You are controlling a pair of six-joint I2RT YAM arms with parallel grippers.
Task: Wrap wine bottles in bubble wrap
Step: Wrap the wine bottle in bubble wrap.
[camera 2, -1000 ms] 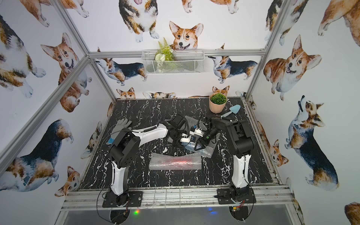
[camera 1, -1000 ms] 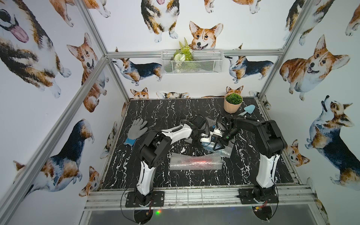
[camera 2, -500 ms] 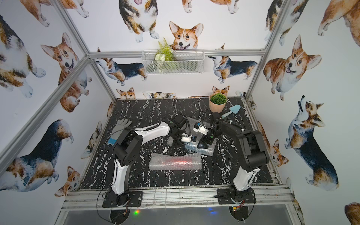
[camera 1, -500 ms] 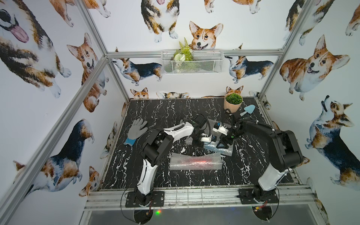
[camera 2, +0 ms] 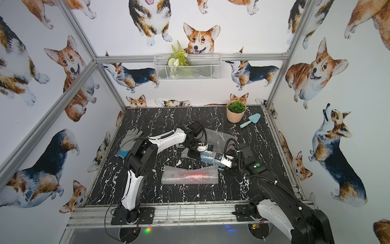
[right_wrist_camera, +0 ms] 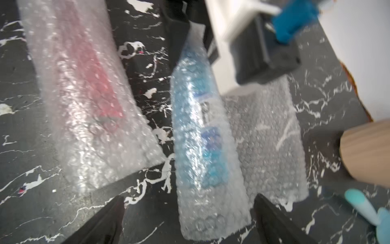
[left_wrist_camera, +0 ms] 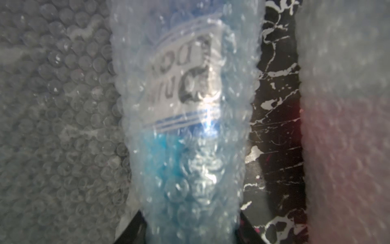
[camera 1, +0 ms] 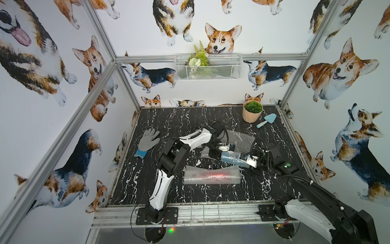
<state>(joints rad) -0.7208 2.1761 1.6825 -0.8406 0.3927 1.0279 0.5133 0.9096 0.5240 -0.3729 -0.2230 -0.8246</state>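
Left jaws pinch wrapped blue bottle (right_wrist_camera: pixel 200 137) — right jaws gape.

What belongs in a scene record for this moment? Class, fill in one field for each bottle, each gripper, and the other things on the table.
blue bottle: lying down, rolled in bubble wrap, part of that sheet flat beside it
red bottle: lying nearer the arm bases, rolled inside a second sheet
left gripper: shut on one end of the wrapped blue bottle
right gripper: open, jaws either side of the other end, gaps showing
others: grey glove, plant pot, trowel
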